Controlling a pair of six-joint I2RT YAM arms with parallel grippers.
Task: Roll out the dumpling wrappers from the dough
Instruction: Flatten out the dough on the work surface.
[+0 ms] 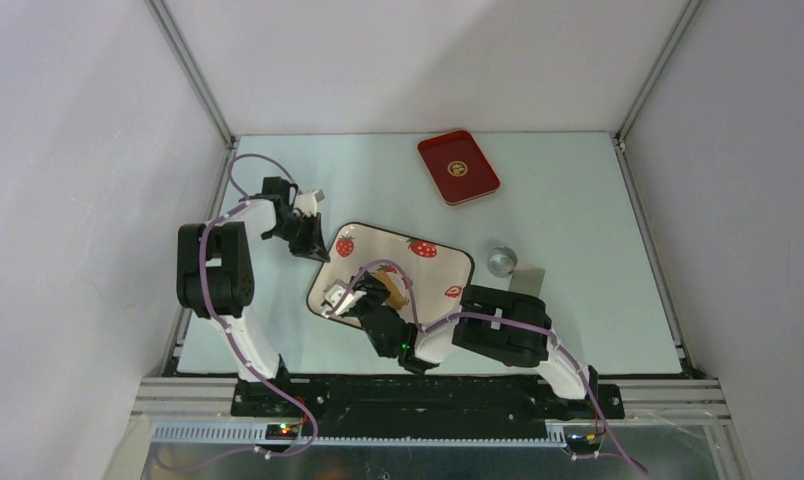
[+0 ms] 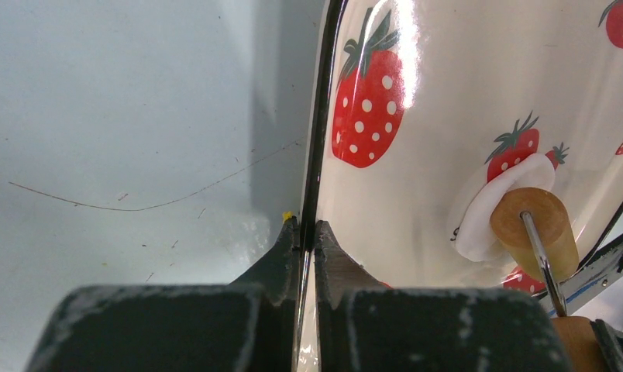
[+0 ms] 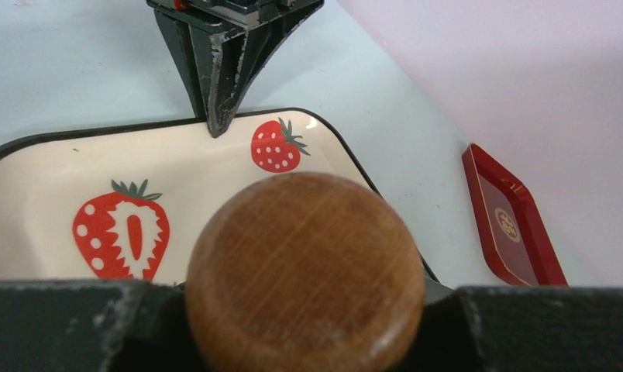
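A cream tray [image 1: 380,244] printed with strawberries lies mid-table. My left gripper [image 1: 313,245] is shut on its left rim; in the left wrist view the jaws [image 2: 308,229] pinch the thin black edge. A flat white dough piece [image 2: 483,213], wrapper-like with uneven edges, lies in the tray [image 2: 448,77] partly under a wooden roller [image 2: 535,226] on a metal rod. My right gripper [image 1: 375,298] is shut on the roller's round wooden handle [image 3: 304,271], which fills the right wrist view. No separate dough lump is in view.
A red tray [image 1: 458,167] sits at the back right, also in the right wrist view [image 3: 510,225]. A small silvery round cup [image 1: 501,260] and a grey square [image 1: 527,277] stand right of the strawberry tray. White walls enclose the table.
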